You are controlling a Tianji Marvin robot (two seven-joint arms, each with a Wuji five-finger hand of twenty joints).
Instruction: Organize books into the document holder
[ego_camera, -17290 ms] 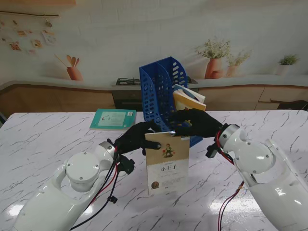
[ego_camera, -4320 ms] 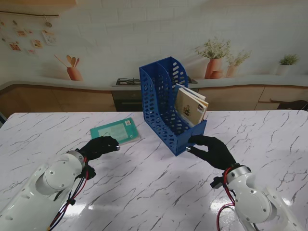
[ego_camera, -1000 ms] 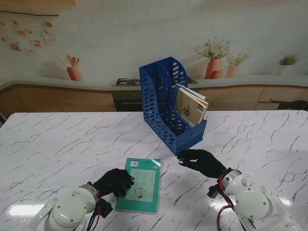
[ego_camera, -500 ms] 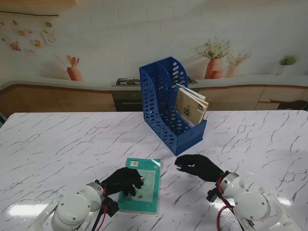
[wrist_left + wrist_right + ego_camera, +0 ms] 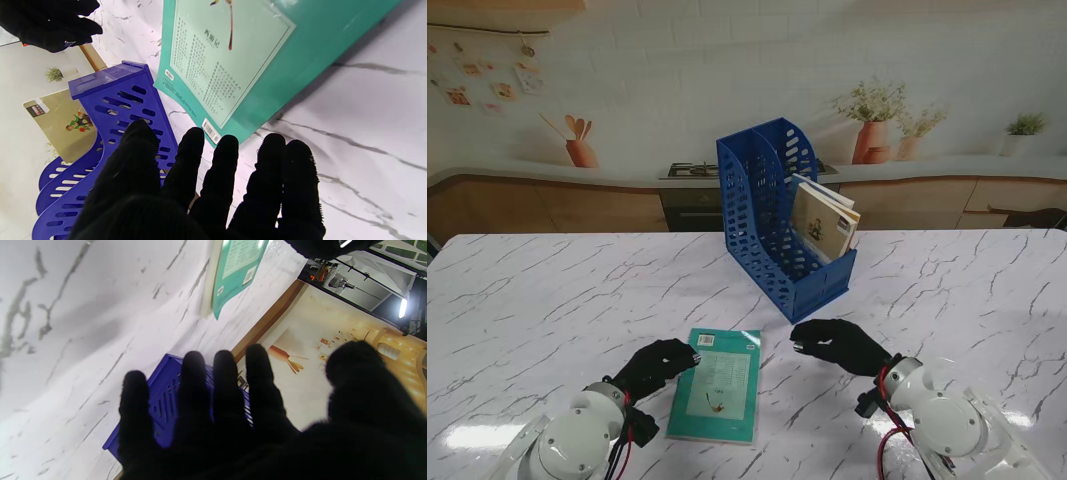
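- A teal book (image 5: 717,385) lies flat on the white marble desk (image 5: 527,300), its back cover with a barcode facing up, nearer to me than the blue document holder (image 5: 777,225).
- The document holder stands upright near the middle of the desk; 2 or so books (image 5: 822,222) lean inside its right compartment, and the left compartment shows nothing in it.
- The left hand (image 5: 659,366) sits just beside the teal book's left edge, fingers spread and holding nothing; the left wrist view shows its fingertips (image 5: 227,146) short of the book's corner, not touching it.
- The right hand (image 5: 837,343) hovers to the right of the teal book and nearer to me than the holder, fingers apart and empty.
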